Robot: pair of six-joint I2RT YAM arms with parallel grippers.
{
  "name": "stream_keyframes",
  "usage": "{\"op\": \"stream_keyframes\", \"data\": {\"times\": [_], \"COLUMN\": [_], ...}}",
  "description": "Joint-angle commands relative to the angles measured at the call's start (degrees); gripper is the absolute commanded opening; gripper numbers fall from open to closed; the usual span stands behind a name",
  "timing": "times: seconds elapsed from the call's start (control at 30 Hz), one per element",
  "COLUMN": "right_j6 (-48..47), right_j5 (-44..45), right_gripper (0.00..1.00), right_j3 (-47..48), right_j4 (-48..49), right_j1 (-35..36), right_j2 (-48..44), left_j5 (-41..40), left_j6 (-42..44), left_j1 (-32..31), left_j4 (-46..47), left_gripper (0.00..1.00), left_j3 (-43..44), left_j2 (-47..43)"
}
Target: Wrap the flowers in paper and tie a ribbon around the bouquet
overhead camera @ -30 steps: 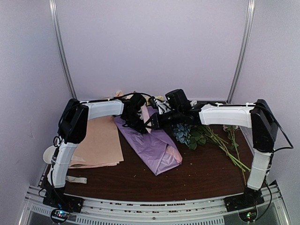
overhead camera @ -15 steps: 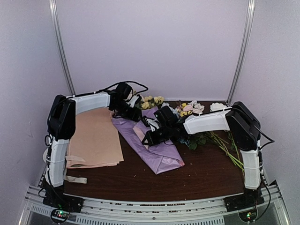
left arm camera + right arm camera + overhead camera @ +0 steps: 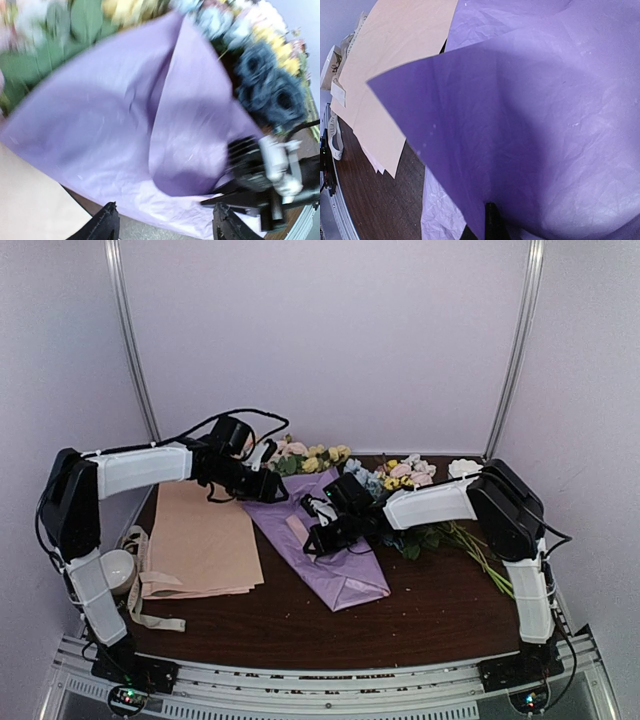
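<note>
top external view first: the left gripper (image 3: 266, 490) is at the far-left edge of the lilac paper (image 3: 345, 565), and from the left wrist its fingers (image 3: 105, 225) stand spread with nothing between them. the right gripper (image 3: 312, 537) sits low over the middle of the sheet, pressed together, pinching a flap of that paper. the right wrist view shows the purple flap rising straight off its fingertip. the paper lies as a loose cone mid-table, narrow end toward the near edge, with the pink and yellow flowers (image 3: 310, 455) at its far wide end. the blue-hydrangea bunch (image 3: 400, 476) is just to the right, stems trailing right. tan sheets (image 3: 200, 540) lie to the left, and the ribbon (image 3: 155, 621) is beside them at the table's (image 3: 440, 610) near left edge.
</note>
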Motion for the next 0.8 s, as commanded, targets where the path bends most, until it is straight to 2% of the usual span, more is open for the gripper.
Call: {"op": "stream_keyframes", "data": {"times": [0.0,0.17,0.3,0.47,0.53,0.6,0.77], "right_j6": [-1.40,-1.59,-1.57,-1.89,-2.01,-2.10,-2.79], "right_j5": [1.72,1.94,1.70,1.76,1.87,1.83,2.25], "right_gripper": [0.00,0.00,0.00,0.00,0.00,0.00,0.00], "right_j3": [1.06,0.84,1.24,1.76,1.80,1.80,1.43], "right_j4": [-0.96,-1.04,-0.83,-1.28,-1.35,-1.45,-2.37], "right_j1": [0.58,0.62,0.68,0.62,0.62,0.63,0.61], "right_j2": [-0.67,-1.09,-1.18,-1.66,-2.00,-2.12,-2.76], "left_j5": [2.17,6.43,6.58,4.51,3.69,2.87,1.43], "left_j6": [-6.99,-7.86,-7.92,-7.15,-6.75,-6.65,-5.67], "left_j1": [-1.36,-3.31,-3.74,-3.75,-3.77,-3.78,-3.65], "left_j4": [10.00,14.58,13.38,11.40,10.62,10.25,10.28], "left_gripper": [0.68,0.73,0.73,0.64,0.56,0.43,0.00], "left_j3": [-5.66,-4.80,-3.27,-2.01,-1.44,-1.19,-0.74], "left_j2": [2.55,5.97,8.69,10.49,11.03,11.17,11.12]}}
